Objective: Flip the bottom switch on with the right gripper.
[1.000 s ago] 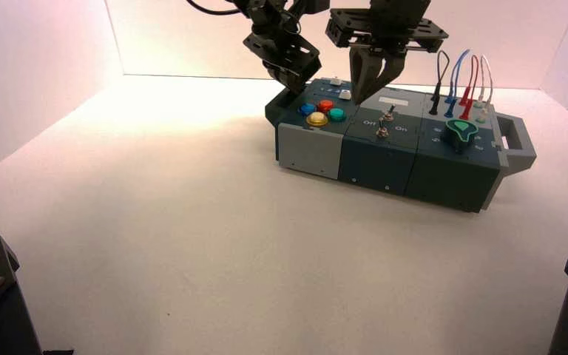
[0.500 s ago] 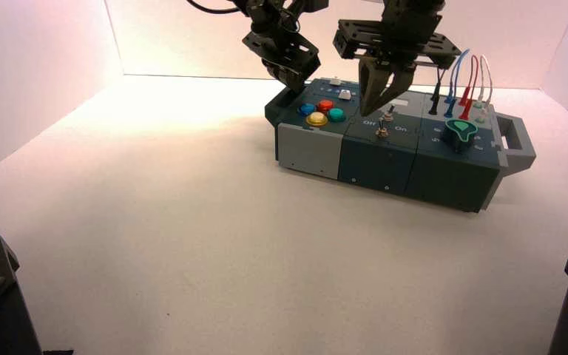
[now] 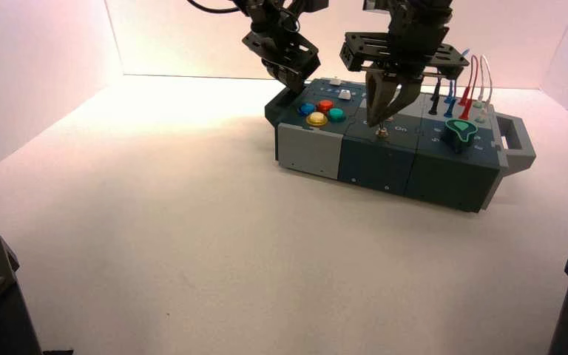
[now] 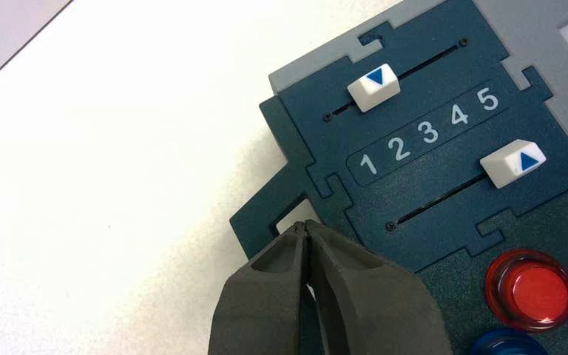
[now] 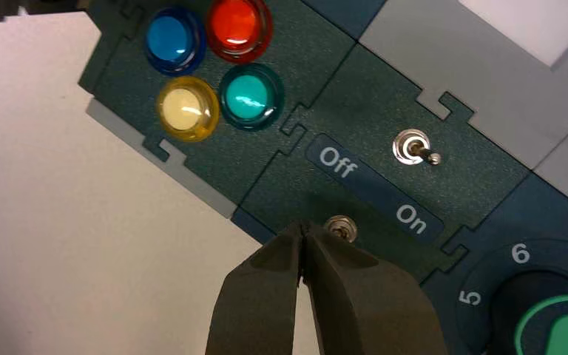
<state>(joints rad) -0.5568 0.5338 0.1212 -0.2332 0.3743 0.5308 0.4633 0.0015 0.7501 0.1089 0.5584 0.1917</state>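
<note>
A: Bottom switch (image 5: 339, 228), the tiny silver metal toggle on the dark teal middle panel, sits at the front edge of the dark teal box (image 3: 373, 163) on the white bench (image 3: 192, 222), just below the white Off/On lettering.

B: Right hand?

A: Right hand (image 5: 302, 231), black, tapered fingers pressed together, tips right beside the toggle's nut; contact unclear.

B: Farther back?

A: The twin toggle (image 5: 416, 148), then four round buttons (image 5: 214, 66). Left hand (image 4: 307, 229), black and blockier, closed and empty, hovers at the box's far-left corner by two white sliders (image 4: 373, 86).

Right claw (image 5: 302, 231) beside bottom switch (image 5: 340, 227)
</note>
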